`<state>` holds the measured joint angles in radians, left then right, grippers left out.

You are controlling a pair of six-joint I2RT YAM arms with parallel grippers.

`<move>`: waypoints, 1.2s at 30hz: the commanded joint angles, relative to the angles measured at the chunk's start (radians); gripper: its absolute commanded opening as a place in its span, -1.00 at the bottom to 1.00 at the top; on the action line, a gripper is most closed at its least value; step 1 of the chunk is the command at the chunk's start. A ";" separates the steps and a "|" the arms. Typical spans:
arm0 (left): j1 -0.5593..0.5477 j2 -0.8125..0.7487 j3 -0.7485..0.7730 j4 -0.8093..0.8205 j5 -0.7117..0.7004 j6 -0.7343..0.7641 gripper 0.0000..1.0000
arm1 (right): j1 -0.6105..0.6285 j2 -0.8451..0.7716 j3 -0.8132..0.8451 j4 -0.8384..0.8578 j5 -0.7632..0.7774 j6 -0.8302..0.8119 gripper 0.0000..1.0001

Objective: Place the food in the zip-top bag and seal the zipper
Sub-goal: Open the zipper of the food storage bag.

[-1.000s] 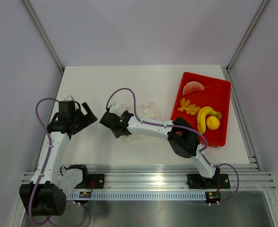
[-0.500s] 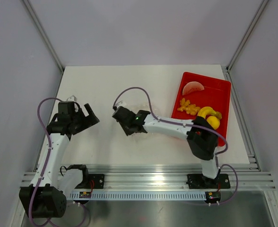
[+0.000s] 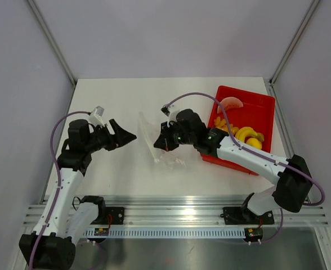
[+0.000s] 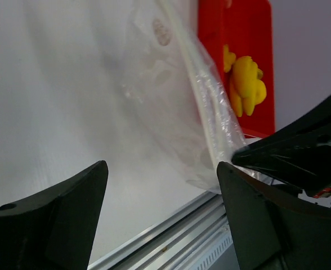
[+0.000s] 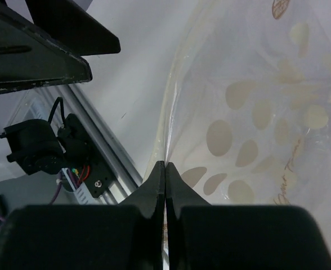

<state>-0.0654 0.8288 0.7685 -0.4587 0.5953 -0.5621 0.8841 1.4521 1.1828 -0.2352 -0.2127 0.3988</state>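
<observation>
Hanging from the right fingers (image 3: 164, 144), a small floppy clear plastic zip-top bag (image 3: 152, 138) patterned with whitish oval spots is held up just left of a red rectangular plastic tray (image 3: 265, 102), over the white tabletop (image 3: 115, 95). The right fingers are pressed flat together on the bag's edge, as is seen in the right wrist view, where the spotted face spreads away to the right of the pinch. A thicker clear strip, the zipper (image 4: 206, 95), is seen running along the bag's edge in the left wrist view; whether it is pressed closed cannot be told. Whether the bag's lower part touches the tabletop cannot be told either.

The left fingers (image 3: 126, 133) are spread wide with nothing between them. They are pointed toward the tray from the far side of the bag, near the bag but apart from it.

The food is seen lying inside the tray. A pink-red half-round toy watermelon slice (image 3: 230, 104) is at its far left corner. Orange-yellow knobbly plastic pieces (image 3: 222, 125) are along its left side. A yellow toy banana (image 3: 243, 134) is near its middle, and a yellow plastic lump (image 3: 254, 143) is touching the banana. The right arm's forearm is stretched across the tray's near left corner.
</observation>
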 commanded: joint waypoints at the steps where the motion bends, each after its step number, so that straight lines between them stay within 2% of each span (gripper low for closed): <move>1: -0.011 -0.013 -0.028 0.231 0.164 -0.125 0.57 | -0.016 -0.030 -0.040 0.151 -0.171 0.075 -1.00; 3: -0.016 -0.005 -0.023 0.245 0.166 -0.145 0.50 | -0.019 -0.032 -0.049 0.183 -0.189 0.093 -1.00; 7: -0.017 0.041 -0.020 0.252 0.169 -0.153 0.20 | -0.019 -0.021 -0.060 0.201 -0.206 0.112 -1.00; 17: -0.036 0.096 -0.043 0.311 0.176 -0.186 0.04 | -0.019 -0.010 -0.069 0.208 -0.220 0.126 -1.00; 20: -0.050 0.111 -0.029 0.313 0.170 -0.185 -0.11 | -0.019 -0.001 -0.068 0.200 -0.224 0.121 -1.00; 22: -0.054 0.128 -0.021 0.311 0.170 -0.185 -0.55 | -0.019 0.007 -0.058 0.180 -0.234 0.115 -1.00; 23: -0.054 0.133 -0.018 0.308 0.161 -0.182 -0.91 | -0.017 0.017 -0.051 0.163 -0.238 0.109 -1.00; 24: -0.056 0.138 -0.009 0.298 0.149 -0.180 -1.00 | -0.019 0.024 -0.042 0.145 -0.234 0.103 -1.00; 25: -0.056 0.142 -0.005 0.275 0.132 -0.179 -1.00 | -0.019 0.027 -0.017 0.093 -0.225 0.095 -0.93; 26: -0.056 0.144 0.000 0.266 0.100 -0.183 -1.00 | -0.019 0.027 -0.006 0.068 -0.180 0.088 -0.72; 27: -0.056 0.144 0.009 0.255 0.078 -0.186 -1.00 | -0.019 0.024 0.003 0.042 -0.148 0.068 -0.05; 28: -0.056 0.147 0.021 0.215 0.055 -0.186 -1.00 | -0.017 0.016 0.023 -0.014 -0.110 0.058 0.29; 29: -0.056 0.151 0.032 0.195 0.020 -0.185 -1.00 | -0.017 -0.001 0.034 -0.044 -0.034 0.052 0.47; 31: -0.056 0.167 0.072 0.132 -0.009 -0.183 -1.00 | -0.013 -0.018 0.072 -0.131 0.053 0.029 0.52; 32: -0.056 0.170 0.086 0.109 -0.040 -0.185 -1.00 | -0.001 -0.030 0.087 -0.156 0.147 0.008 0.52; 36: -0.059 0.176 0.143 0.029 -0.097 -0.202 -1.00 | 0.147 0.019 0.269 -0.327 0.453 -0.081 0.45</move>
<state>-0.1223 1.0050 0.8371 -0.3687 0.5785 -0.7448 0.9379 1.4734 1.2945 -0.4255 -0.0460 0.4118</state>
